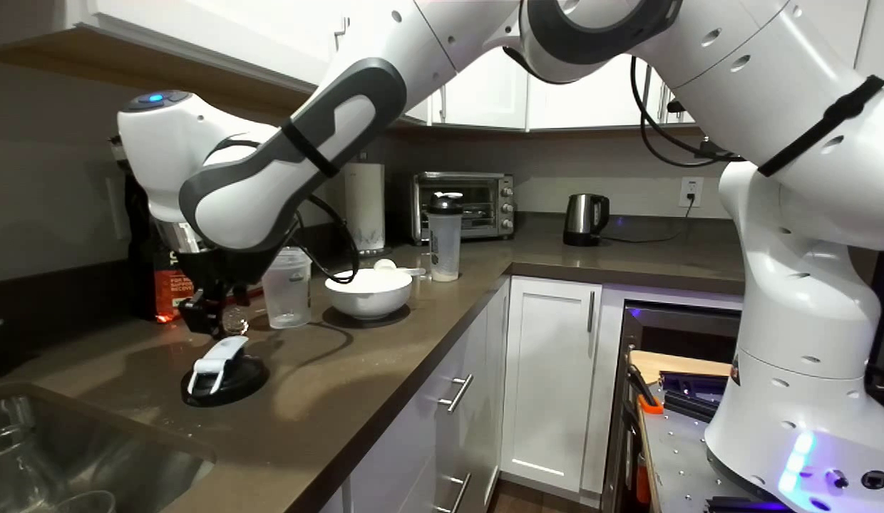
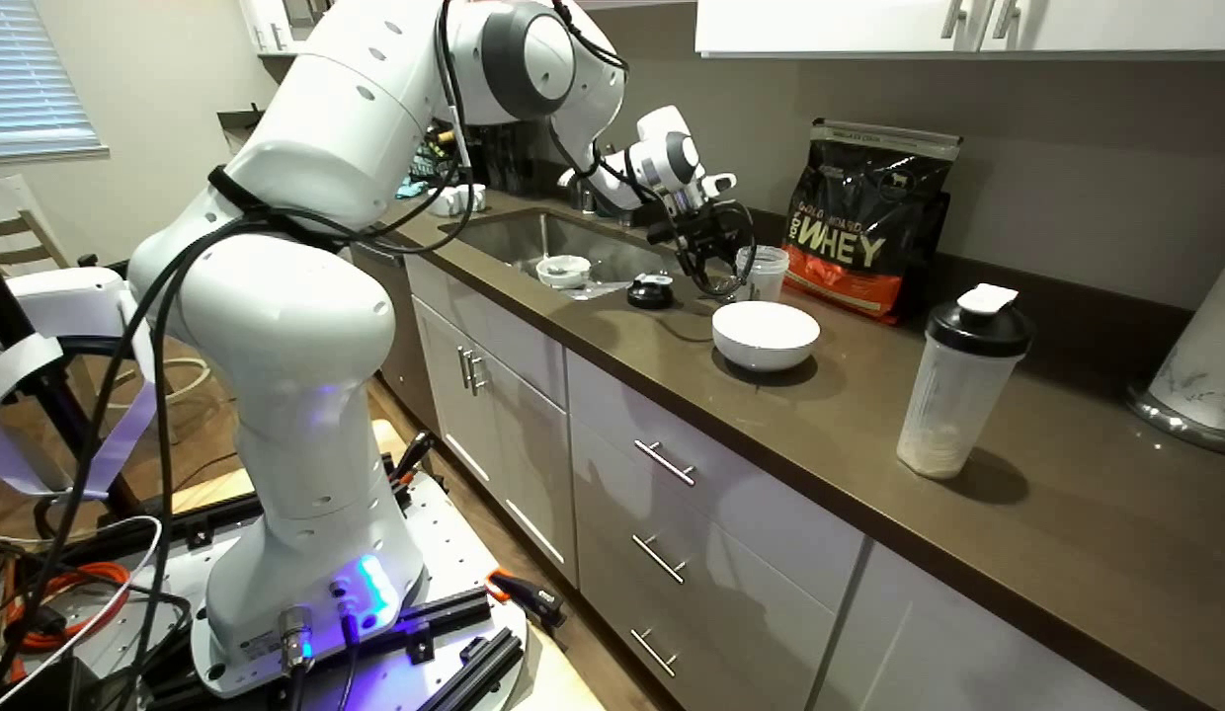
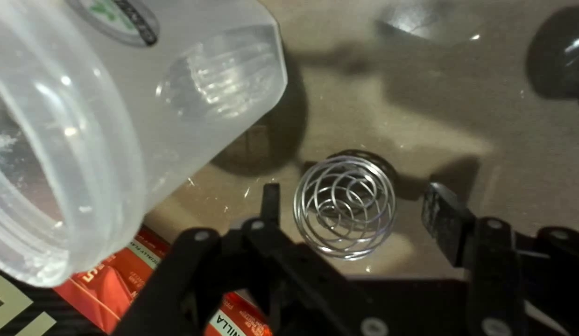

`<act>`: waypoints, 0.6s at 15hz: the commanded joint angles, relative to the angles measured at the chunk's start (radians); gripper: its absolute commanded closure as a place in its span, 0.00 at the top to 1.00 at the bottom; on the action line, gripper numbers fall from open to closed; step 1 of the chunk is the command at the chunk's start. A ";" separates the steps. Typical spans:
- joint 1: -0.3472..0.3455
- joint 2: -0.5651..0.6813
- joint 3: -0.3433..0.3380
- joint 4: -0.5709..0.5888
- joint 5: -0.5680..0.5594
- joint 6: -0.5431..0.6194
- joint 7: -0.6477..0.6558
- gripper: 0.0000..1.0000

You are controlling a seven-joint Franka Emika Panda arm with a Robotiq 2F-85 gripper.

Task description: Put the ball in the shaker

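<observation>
Tool (image 3: 352, 198) spread, wire ball (image 3: 344, 207) ungripped between its jaws in wrist view, on counter (image 1: 356, 370) just beside shaker (image 1: 287, 292). Looks light, springy, apt to roll; pinch gently across the middle

The whisk ball (image 3: 344, 208) is all bare, super shiny metal wire, and the shaker (image 3: 177, 121) is smooth translucent plastic, kinda hazy with glossy highlights. The gripper (image 3: 352, 210) is mostly matt, though one of its fingertips (image 3: 439, 219) looks rough. The countertop (image 1: 342, 377) is smooth and a bit glossy, like polished stone. The whey bag (image 2: 835, 242) is slick, shiny film, and the bowl (image 2: 766, 339) has a smooth gloss. In an exterior view the far kettle (image 1: 579, 215) is shiny metal, the paper towel roll (image 1: 365, 203) is matt paper, and the near sink (image 1: 153, 470) is satiny metal.
</observation>
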 commanded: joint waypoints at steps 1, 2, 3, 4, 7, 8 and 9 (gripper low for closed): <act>-0.015 0.021 0.014 0.031 0.017 0.009 0.000 0.79; -0.016 0.022 0.015 0.033 0.018 0.010 0.000 0.77; -0.016 0.024 0.015 0.035 0.019 0.011 -0.001 0.78; -0.016 0.026 0.016 0.038 0.020 0.012 -0.001 0.76; -0.016 0.033 0.017 0.048 0.022 0.013 -0.001 0.77; -0.016 0.035 0.017 0.050 0.023 0.014 -0.002 0.73; -0.016 0.036 0.018 0.052 0.023 0.014 -0.002 0.66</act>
